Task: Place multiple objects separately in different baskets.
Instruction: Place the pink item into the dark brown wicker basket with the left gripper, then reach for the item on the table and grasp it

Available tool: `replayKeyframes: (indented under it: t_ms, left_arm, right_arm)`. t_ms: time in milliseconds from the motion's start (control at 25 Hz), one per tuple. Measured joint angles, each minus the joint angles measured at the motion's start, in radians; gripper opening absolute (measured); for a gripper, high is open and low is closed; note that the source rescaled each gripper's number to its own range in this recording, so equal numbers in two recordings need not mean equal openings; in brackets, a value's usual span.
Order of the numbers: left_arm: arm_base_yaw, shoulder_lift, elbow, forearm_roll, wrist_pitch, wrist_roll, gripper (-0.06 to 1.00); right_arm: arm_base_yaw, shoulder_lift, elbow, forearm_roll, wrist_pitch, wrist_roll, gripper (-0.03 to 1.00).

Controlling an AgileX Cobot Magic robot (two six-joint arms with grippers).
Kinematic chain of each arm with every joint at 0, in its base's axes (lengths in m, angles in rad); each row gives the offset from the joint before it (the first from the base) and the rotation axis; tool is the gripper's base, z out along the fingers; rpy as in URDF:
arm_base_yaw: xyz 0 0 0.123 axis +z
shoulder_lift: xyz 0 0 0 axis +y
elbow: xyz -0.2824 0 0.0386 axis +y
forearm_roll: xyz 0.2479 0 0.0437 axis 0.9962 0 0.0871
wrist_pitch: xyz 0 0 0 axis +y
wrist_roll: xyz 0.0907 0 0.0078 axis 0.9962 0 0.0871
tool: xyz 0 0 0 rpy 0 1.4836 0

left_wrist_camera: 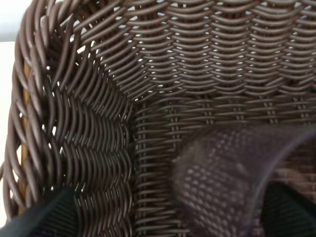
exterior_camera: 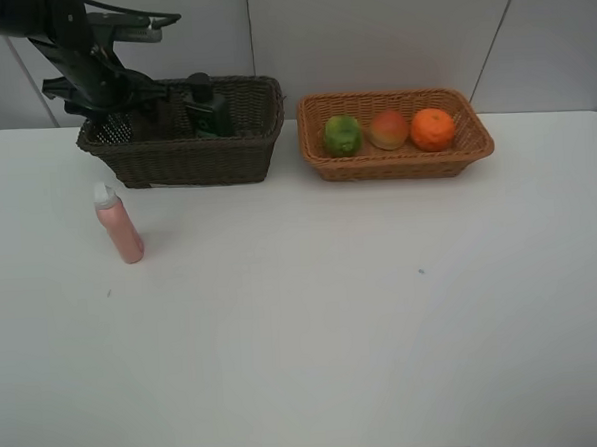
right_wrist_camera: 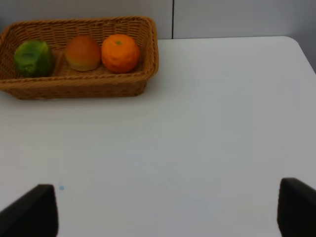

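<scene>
The dark brown basket point(exterior_camera: 180, 155) stands at the back left with the dark bottle point(exterior_camera: 207, 108) upright in it. My left gripper point(exterior_camera: 110, 108) reaches into its left end. In the left wrist view that gripper point(left_wrist_camera: 168, 212) stands open, fingers point(left_wrist_camera: 47, 215) wide apart, and the translucent cup point(left_wrist_camera: 222, 182) lies blurred on the basket floor between them. The pink bottle point(exterior_camera: 119, 226) stands on the table in front of this basket. The light basket point(exterior_camera: 396, 163) holds the green fruit point(exterior_camera: 342, 134), the apple-like fruit point(exterior_camera: 389, 129) and the orange point(exterior_camera: 433, 128). My right gripper point(right_wrist_camera: 165, 207) is open over bare table.
The white table point(exterior_camera: 313, 313) spreads in front of both baskets, and a wall runs close behind them. The right arm does not show in the exterior high view. The right wrist view shows the light basket point(right_wrist_camera: 79, 86) well away from the right gripper.
</scene>
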Motion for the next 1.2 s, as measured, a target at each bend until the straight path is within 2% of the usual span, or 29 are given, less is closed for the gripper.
replayKeyframes:
  t_ms: [200, 560, 680, 800, 1000, 1200]
  left_arm:
    - [0.000, -0.046, 0.000, 0.000, 0.015, 0.000, 0.99]
    - [-0.020, -0.189, 0.022, -0.005, 0.225, 0.000, 1.00]
    - [-0.028, -0.269, 0.099, -0.010, 0.236, 0.000, 1.00]
    - [-0.028, -0.365, 0.235, -0.012, 0.217, -0.023, 1.00]
    - [-0.028, -0.529, 0.450, -0.012, 0.184, -0.141, 1.00]
    - [-0.029, -0.574, 0.544, -0.025, 0.216, -0.190, 1.00]
  right_arm:
    - [0.000, 0.000, 0.000, 0.000, 0.000, 0.000, 0.87]
    - [0.000, 0.000, 0.000, 0.000, 0.000, 0.000, 0.87]
    - [0.000, 0.000, 0.000, 0.000, 0.000, 0.000, 0.87]
    - [0.000, 0.000, 0.000, 0.000, 0.000, 0.000, 0.87]
    - [0.000, 0.000, 0.000, 0.000, 0.000, 0.000, 0.87]
    - [0.000, 0.000, 0.000, 0.000, 0.000, 0.000, 0.87]
